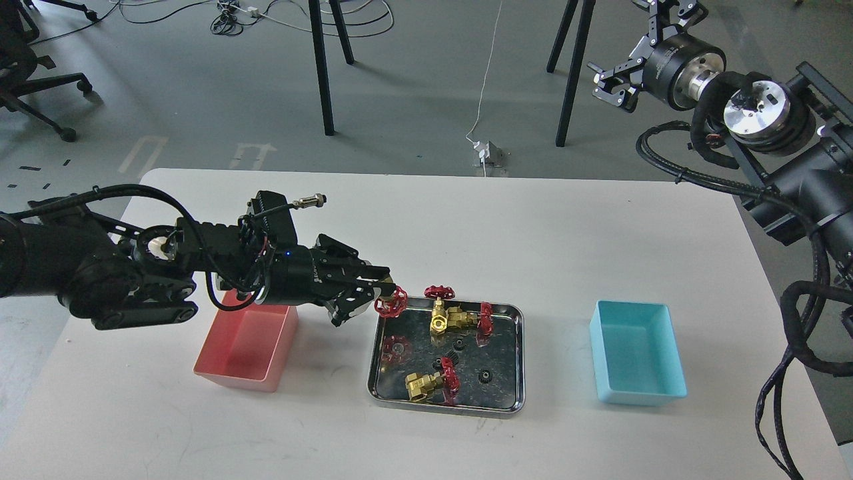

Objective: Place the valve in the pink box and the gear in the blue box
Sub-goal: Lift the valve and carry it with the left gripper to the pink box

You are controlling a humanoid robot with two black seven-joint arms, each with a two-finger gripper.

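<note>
Left gripper (381, 288) clamped on valve (392, 302) by its brass body, lifted at silver tray's (513, 400) left rim, near pink box (247, 347). Likely dense, rigid brass; body offering surest purchase. Right gripper (614, 83) raised, fingers spread, empty.

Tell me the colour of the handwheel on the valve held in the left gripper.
Dark red, seen in the head view: the valve sits in the left gripper, beside the steel tray.

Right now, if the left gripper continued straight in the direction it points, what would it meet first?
The left gripper, shut on a valve, points right across the steel tray. The first thing in that line is probably the valve cluster at the tray's far edge, though height above it is unclear.
</note>
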